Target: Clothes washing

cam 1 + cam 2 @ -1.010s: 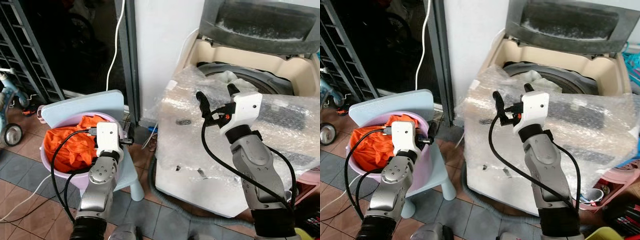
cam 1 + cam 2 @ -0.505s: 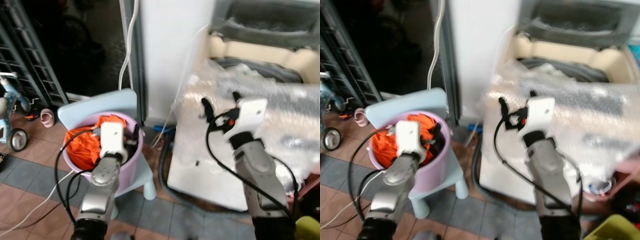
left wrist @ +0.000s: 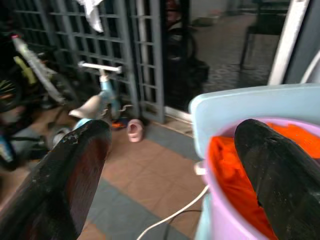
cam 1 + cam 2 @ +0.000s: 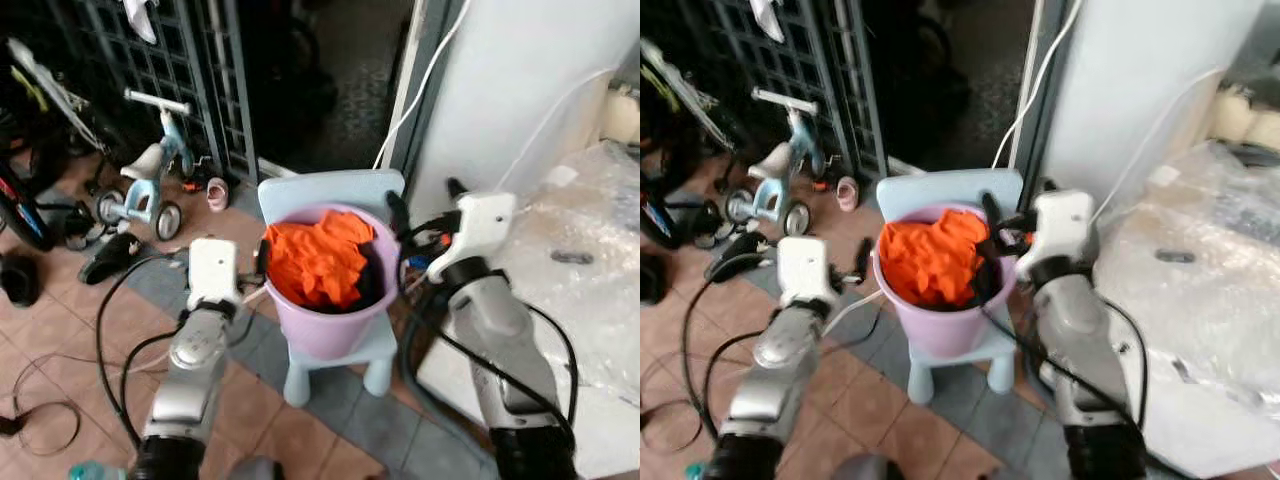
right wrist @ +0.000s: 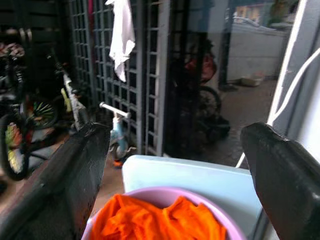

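Observation:
A lilac bucket (image 4: 330, 330) full of orange clothes (image 4: 318, 258), with a dark garment at its right side, stands on a small pale blue chair (image 4: 335, 192). My left gripper (image 3: 172, 132) is open, level with the bucket's left rim and a little short of it. My right gripper (image 4: 425, 205) is open too, hanging beside the bucket's right rim above the chair back. In the right wrist view the orange clothes (image 5: 160, 220) lie below the spread fingers (image 5: 75, 165). The washing machine (image 4: 590, 250), wrapped in bubble plastic, is at the far right.
A white pillar (image 4: 530, 80) with hanging white cables (image 4: 425, 80) stands behind the chair. A child's tricycle (image 4: 150, 170), bicycles, shoes (image 4: 110, 258) and a metal gate (image 4: 120, 60) crowd the left. Loose cables cross the tiled floor (image 4: 60, 350).
The view has swung left: the washing machine slid to the right edge and the bucket came to the centre. My right gripper now hangs by the bucket instead of before the washer.

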